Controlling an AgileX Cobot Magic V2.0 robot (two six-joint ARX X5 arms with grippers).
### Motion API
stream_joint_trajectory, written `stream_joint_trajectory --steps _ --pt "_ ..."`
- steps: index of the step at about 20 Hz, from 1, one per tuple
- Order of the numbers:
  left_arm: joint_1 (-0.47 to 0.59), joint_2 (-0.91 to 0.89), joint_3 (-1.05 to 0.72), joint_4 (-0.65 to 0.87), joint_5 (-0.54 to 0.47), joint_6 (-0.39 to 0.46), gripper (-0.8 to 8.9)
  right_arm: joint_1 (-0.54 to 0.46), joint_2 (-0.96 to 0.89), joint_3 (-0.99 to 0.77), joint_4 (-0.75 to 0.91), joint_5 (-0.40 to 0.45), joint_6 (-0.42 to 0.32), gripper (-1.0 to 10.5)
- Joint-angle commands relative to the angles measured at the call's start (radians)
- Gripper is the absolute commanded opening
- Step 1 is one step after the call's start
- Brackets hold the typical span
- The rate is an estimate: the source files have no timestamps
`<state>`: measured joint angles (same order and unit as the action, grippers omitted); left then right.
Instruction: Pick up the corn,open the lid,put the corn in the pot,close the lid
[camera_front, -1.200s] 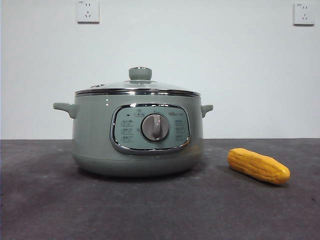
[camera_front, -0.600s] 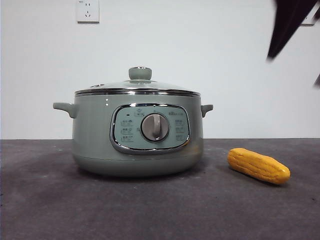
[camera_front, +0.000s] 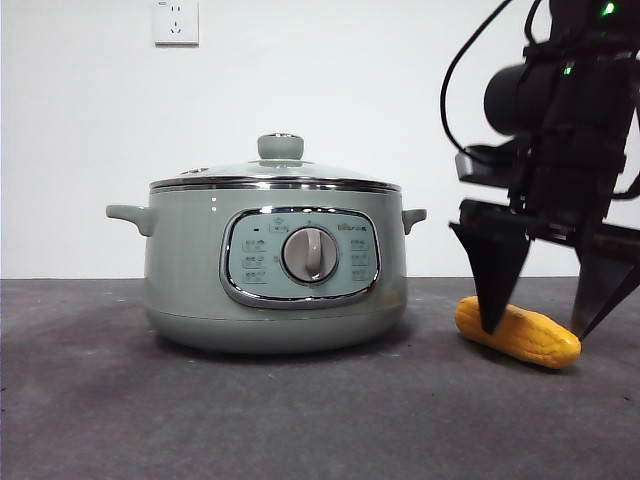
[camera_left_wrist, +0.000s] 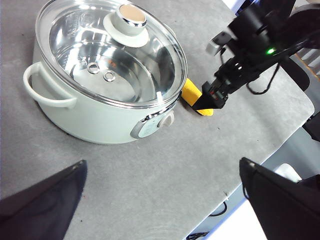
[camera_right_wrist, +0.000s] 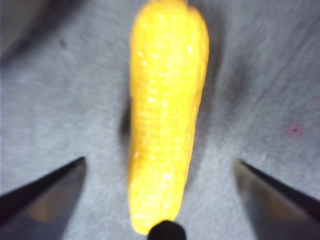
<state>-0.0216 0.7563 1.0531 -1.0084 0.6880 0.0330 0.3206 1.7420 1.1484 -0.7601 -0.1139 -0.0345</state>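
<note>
While your right hand (camera_front: 540, 325) hangs at the right side of the front frame, its two black jaws are spread wide and straddle the corn (camera_front: 517, 332), one tip in front of the cob's left part and the other by its right end. You can see the same in the right wrist frame, where the corn (camera_right_wrist: 167, 110) runs down the middle and a jaw stands well apart on either side, neither touching it. The cob lies flat on the grey desk (camera_front: 300, 420), lower right of the front frame, near the pot (camera_front: 275, 265) but apart from it. That pot sits left of centre, with the lid (camera_front: 275, 172) seated on its rim and the green knob on top. Your left hand (camera_left_wrist: 165, 200) waits above the desk, jaws wide and holding nothing, low in its own frame with the pot (camera_left_wrist: 95, 117) toward the upper left.
</note>
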Motion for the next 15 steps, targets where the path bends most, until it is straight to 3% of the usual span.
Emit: stream_joint_trajectory --steps 1,4,9,15 --pt "0.000 -0.003 0.003 0.008 0.003 -0.004 6.15 0.003 0.030 0.001 0.005 0.003 0.008 2.4" --pt "0.000 0.001 0.003 0.011 0.000 -0.004 6.15 0.007 0.035 0.001 0.004 -0.002 0.003 -0.2" --pt "-0.015 0.049 0.003 0.078 0.000 -0.003 6.15 0.007 -0.002 0.001 -0.038 0.000 -0.020 -0.1" --pt "-0.133 0.174 0.003 0.360 -0.016 -0.007 6.15 0.005 -0.325 0.004 -0.072 0.001 -0.014 -0.1"
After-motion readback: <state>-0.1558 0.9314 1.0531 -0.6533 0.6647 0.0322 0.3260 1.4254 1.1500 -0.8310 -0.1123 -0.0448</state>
